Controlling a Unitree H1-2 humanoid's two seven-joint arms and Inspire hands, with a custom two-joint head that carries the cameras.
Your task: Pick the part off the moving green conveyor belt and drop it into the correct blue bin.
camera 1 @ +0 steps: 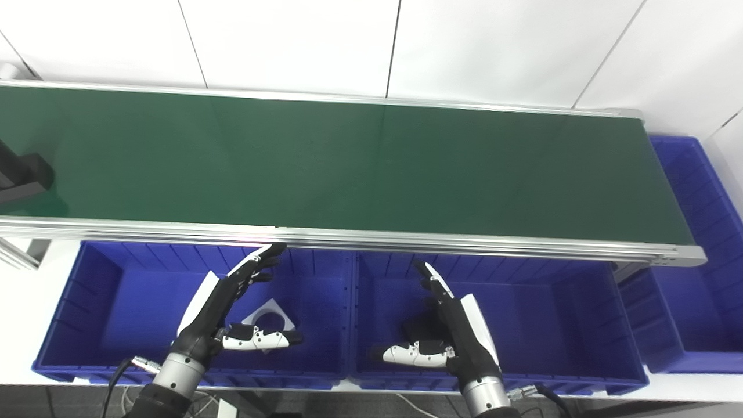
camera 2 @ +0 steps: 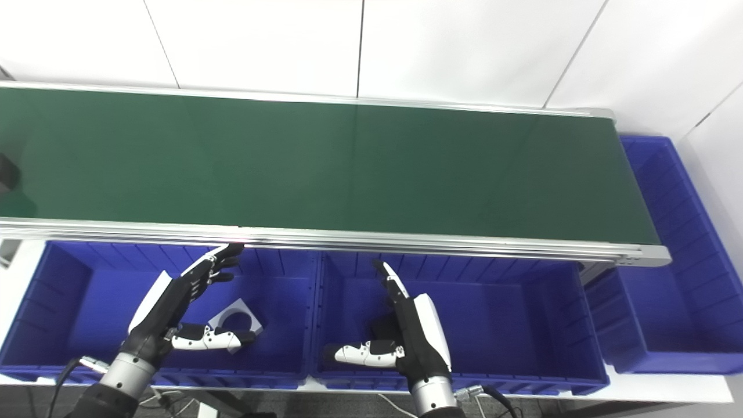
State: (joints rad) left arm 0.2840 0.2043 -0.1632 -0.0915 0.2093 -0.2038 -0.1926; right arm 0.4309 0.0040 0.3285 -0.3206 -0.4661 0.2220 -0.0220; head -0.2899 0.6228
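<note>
The green conveyor belt (camera 1: 360, 162) runs across the view. At its far left end sits a black blocky part (camera 1: 23, 174), partly cut off by the picture edge. My left hand (camera 1: 220, 307) hovers open over the left blue bin (camera 1: 58, 325), fingers stretched toward the belt's near rail, holding nothing. Below its thumb a pale flat part with a round hole (camera 1: 271, 313) lies in that bin. My right hand (camera 1: 458, 331) is open over the middle blue bin (camera 1: 551, 302), with a dark part (camera 1: 415, 331) partly hidden beneath it.
A third blue bin (camera 1: 696, 325) stands at the belt's right end, past the aluminium rail (camera 1: 464, 241). White wall panels rise behind the belt. Cables trail from both wrists at the bottom edge.
</note>
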